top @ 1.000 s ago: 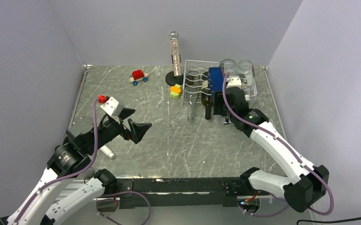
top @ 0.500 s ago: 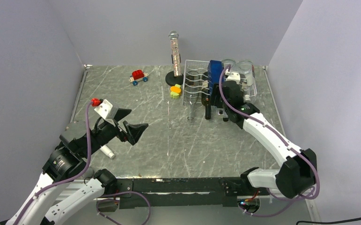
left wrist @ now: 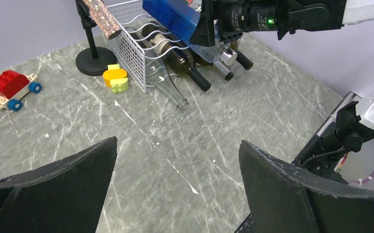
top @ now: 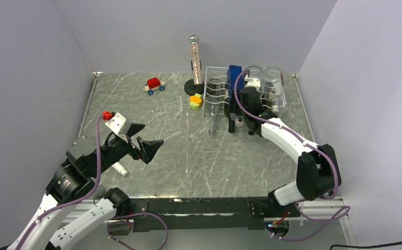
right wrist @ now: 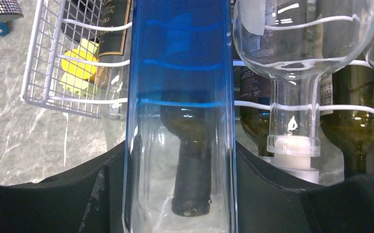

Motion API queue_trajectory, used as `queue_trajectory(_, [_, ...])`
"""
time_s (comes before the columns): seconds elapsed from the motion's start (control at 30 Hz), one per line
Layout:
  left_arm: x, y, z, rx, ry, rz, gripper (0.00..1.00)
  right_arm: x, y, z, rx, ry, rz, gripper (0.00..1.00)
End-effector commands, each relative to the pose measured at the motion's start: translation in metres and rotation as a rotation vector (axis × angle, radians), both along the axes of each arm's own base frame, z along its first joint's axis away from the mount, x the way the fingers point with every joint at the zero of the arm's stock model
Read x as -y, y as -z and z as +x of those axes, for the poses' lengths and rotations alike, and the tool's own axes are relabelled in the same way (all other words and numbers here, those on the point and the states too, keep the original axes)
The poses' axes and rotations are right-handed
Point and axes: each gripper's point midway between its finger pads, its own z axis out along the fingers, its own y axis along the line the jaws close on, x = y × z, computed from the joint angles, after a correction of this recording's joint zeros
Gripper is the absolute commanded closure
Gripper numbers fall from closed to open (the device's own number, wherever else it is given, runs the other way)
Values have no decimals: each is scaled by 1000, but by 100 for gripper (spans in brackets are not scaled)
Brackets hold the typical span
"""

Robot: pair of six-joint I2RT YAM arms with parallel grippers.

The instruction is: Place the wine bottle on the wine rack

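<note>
Lettering on labels (right wrist: 114,24) of racked bottles (right wrist: 352,131) is unreadable; right gripper (right wrist: 179,194) clamps the blue wine bottle (right wrist: 180,63), left gripper (left wrist: 177,145) gapes.

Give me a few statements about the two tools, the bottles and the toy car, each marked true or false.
1. The right tool grips the blue bottle. True.
2. The left tool is shut on a bottle. False: it is open and holds nothing.
3. The red toy car lies inside the wine rack. False: it stands on the table, apart from the rack.
4. Dark bottles already lie in the wine rack. True.
</note>
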Motion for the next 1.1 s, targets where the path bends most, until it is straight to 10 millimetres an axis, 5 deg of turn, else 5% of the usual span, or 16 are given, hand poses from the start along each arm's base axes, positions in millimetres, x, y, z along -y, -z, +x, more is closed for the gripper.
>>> queue_trajectory(0.0, [-1,-2,-4,-8,8,-9,1,-6,-88,44,327,40,104,100])
queue_trajectory(0.3, [1,5,-4,-51,4,-13,1,-5,-50,52,190,62,36,100])
queue_trajectory(0.43, [-6,14,0,-106,-47,10,1,-8,-35,54,75,31,-8,76])
queue_trajectory(0.53, [-8,20,4,-148,-83,14,1,-14,-40,51,90,-12,13,46])
queue_trajectory(0.6, [-2,24,1,-173,-49,11,1,-17,-41,47,105,-38,24,36])
queue_trajectory(0.9, [4,45,7,-298,-73,51,1,-9,-66,25,85,-74,-23,12])
queue_trajectory(1.07, [5,36,5,-308,-68,32,1,-5,-92,-1,77,-112,-15,7])
